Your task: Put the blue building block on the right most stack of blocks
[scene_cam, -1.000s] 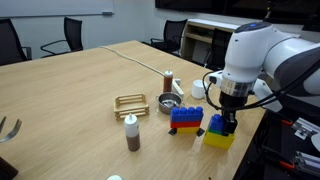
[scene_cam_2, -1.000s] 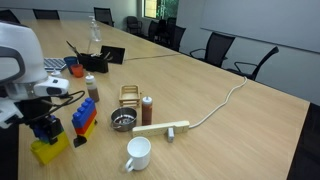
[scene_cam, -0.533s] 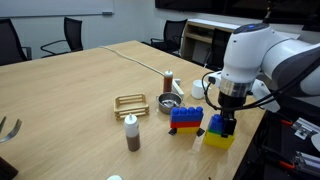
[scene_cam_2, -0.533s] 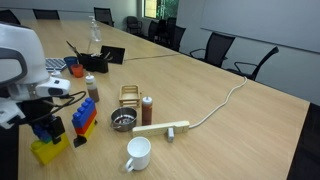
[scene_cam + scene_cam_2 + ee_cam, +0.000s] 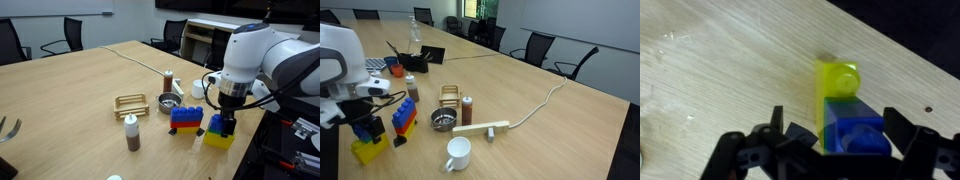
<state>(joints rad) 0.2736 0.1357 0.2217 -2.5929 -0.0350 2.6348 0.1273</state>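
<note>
Subject: blue building block (image 5: 855,132), small, square, studded, seated atop the right most stack of blocks (image 5: 837,82) | gripper (image 5: 848,140): jaws apart, flanking it | metal bowl (image 5: 167,104), white mug (image 5: 458,153): contents indiscernible

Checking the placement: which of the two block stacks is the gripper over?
The yellow-based stack, with the blue block on top, between the open jaws of the gripper. The blue-over-red stack with wheels stands beside it, clear of the gripper.
</note>
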